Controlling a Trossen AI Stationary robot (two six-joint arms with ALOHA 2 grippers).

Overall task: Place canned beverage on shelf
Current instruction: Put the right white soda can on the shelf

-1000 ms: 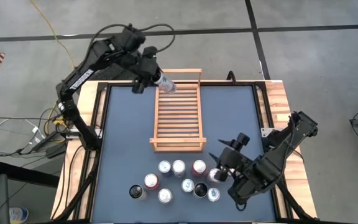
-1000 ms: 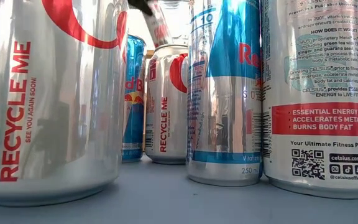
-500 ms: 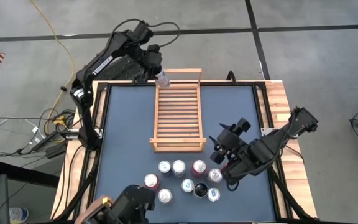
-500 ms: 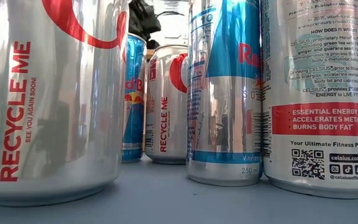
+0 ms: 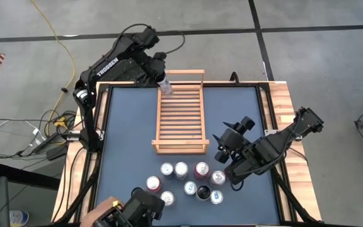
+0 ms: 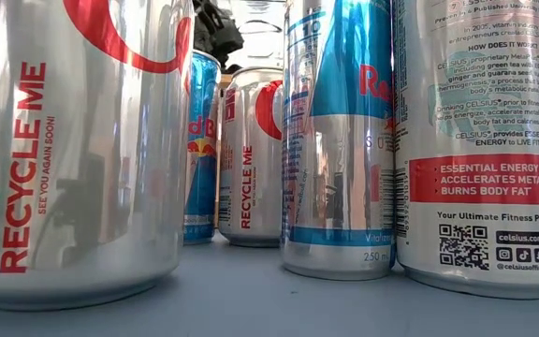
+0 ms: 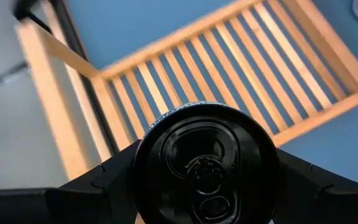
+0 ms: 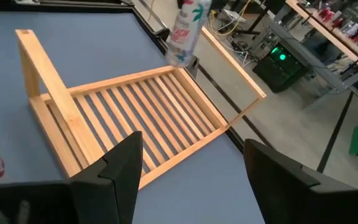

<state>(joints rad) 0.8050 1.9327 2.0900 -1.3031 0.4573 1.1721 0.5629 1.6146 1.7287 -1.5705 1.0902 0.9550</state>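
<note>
— Where is the can right now?

— The left gripper [image 5: 161,74] pinches a slim white can [image 5: 165,84] from both sides. It hangs over the wooden shelf [image 5: 180,129], up at the twelve o'clock end by the rail.

— What should it do?

— I think it should go down slowly, keep the can straight, and let go only when the bottom sits flat on the slats.

— And the other arm?

— The right gripper [image 5: 222,149] waits at four o'clock, fingers spread and holding nothing, near the group of cans [image 5: 184,180].
</note>
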